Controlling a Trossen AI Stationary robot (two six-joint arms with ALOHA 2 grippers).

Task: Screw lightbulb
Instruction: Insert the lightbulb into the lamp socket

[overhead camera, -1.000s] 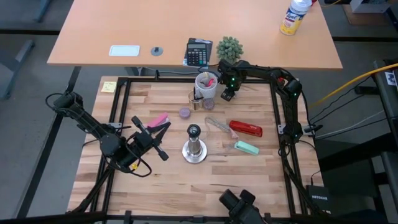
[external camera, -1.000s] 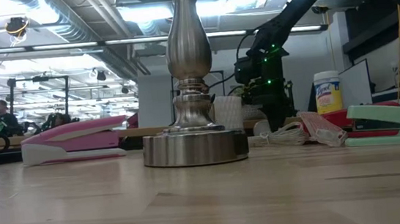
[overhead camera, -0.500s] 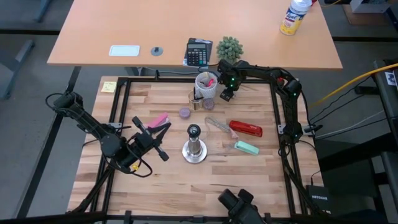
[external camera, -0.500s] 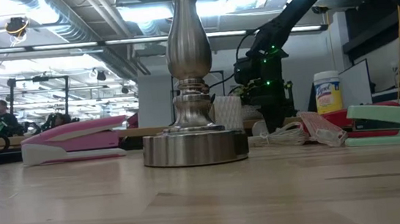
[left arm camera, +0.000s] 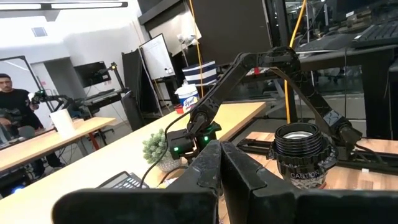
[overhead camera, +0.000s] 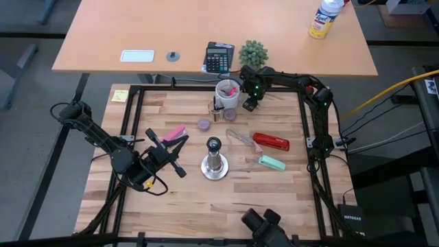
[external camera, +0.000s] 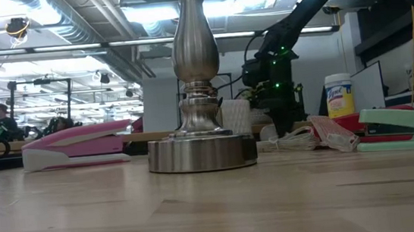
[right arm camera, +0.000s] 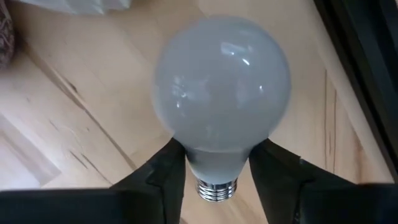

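Observation:
The white frosted lightbulb [right arm camera: 221,93] sits between the fingers of my right gripper [right arm camera: 217,163], which is at the table's far side [overhead camera: 251,104] beside a white cup [overhead camera: 228,92]; the gripper hides the bulb in the high view. The silver socket stand [overhead camera: 215,165] stands upright on its round base at mid-table, its black socket [left arm camera: 301,146] open at the top. My left gripper [overhead camera: 177,154] is shut and empty, left of the stand, above the table. My right gripper pinches the bulb's narrow neck [right arm camera: 193,155] between its two fingers, just above the silvery screw base [right arm camera: 217,186]. The fingers come from above, pointing down. The bulb's screw base points down at the wood; whether it touches the table I cannot tell.
A pink stapler [overhead camera: 175,134] lies left of the stand, a purple cap [overhead camera: 204,124] behind it. A clear plastic piece [overhead camera: 239,136], a red stapler [overhead camera: 271,142] and a green stapler [overhead camera: 271,162] lie to the right. Black frame rails [overhead camera: 130,137] border the table.

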